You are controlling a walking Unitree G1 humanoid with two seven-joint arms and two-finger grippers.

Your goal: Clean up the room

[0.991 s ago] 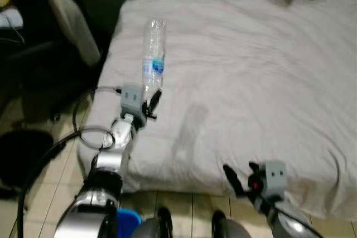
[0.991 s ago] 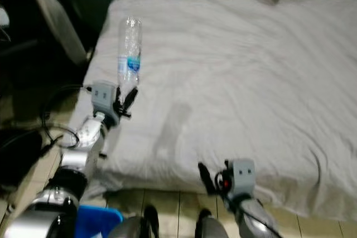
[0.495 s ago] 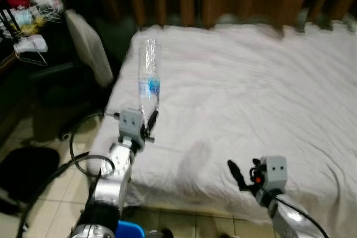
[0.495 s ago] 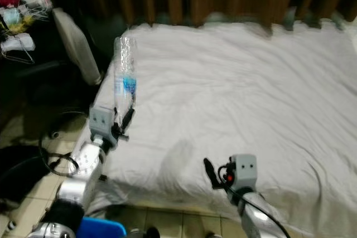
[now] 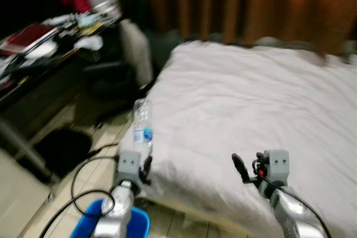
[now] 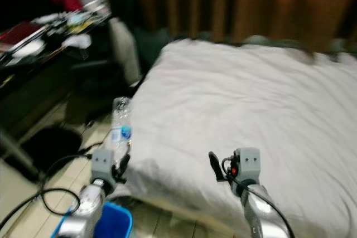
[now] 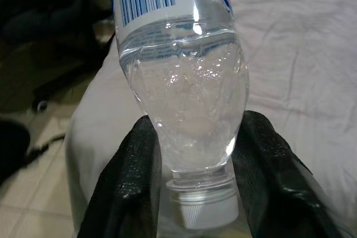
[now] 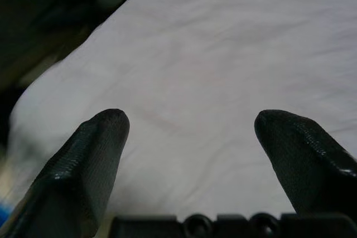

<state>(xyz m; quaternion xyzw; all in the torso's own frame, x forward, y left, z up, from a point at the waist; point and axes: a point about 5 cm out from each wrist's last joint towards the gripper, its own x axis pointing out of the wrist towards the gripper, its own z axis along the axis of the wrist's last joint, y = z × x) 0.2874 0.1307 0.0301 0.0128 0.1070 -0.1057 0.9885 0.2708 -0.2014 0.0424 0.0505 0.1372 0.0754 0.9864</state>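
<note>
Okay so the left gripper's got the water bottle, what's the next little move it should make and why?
Probably lower the left gripper toward the blue bin just below it and let go there. Its fingers are shut on the clear bottle by the neck, cap down, beside the bed edge, and the bin looks like the nearest place to drop it.

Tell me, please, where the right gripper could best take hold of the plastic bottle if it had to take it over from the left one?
Probably the labelled middle of the plastic bottle, approached from the bed side. It stands upside down, its neck pinched in the left gripper, so the straight body above is free. The right gripper is open.
</note>
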